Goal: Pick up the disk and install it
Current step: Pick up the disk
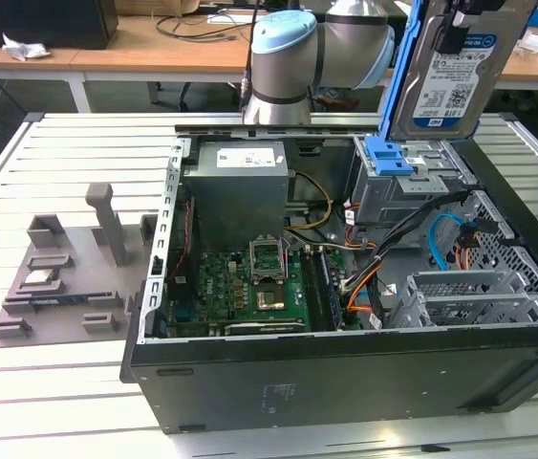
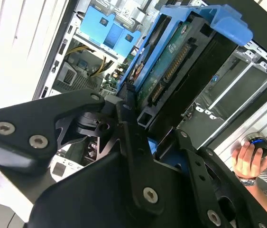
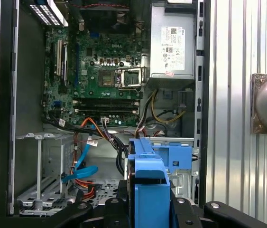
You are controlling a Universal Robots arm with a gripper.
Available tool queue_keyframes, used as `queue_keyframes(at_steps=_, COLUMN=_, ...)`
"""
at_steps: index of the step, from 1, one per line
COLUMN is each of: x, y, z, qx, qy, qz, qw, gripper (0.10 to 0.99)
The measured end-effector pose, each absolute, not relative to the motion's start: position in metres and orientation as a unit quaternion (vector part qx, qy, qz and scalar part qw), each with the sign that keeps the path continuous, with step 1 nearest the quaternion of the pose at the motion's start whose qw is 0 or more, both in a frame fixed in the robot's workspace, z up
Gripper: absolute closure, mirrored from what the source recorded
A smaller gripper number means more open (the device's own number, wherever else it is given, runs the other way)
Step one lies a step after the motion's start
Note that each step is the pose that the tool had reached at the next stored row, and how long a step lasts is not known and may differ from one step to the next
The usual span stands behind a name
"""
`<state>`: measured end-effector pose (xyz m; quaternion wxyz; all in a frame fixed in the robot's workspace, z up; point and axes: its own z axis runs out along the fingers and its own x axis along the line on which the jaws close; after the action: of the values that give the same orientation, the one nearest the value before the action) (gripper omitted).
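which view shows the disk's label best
The exterior view: the disk is held up above the computer case, printed label facing the camera. The second wrist view shows its circuit-board side; the first wrist view shows the blue carrier end-on.

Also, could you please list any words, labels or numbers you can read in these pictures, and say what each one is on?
No text is clear enough to quote.
Label on the disk: white-and-blue print, too small to read.
Stickers on the power supply: too small to read.
Sticker on the computer case: blurred.
Markings on the motherboard: too small to read reliably.
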<state>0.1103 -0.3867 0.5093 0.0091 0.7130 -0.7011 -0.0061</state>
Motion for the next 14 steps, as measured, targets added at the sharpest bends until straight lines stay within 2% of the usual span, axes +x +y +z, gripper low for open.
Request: queue_keyframes(at_steps=14, x=0.1103, y=-0.3981, z=0.5079, qx=0.713, qy=-0.701, qz=-0.005, qw=0.01, gripper=0.722)
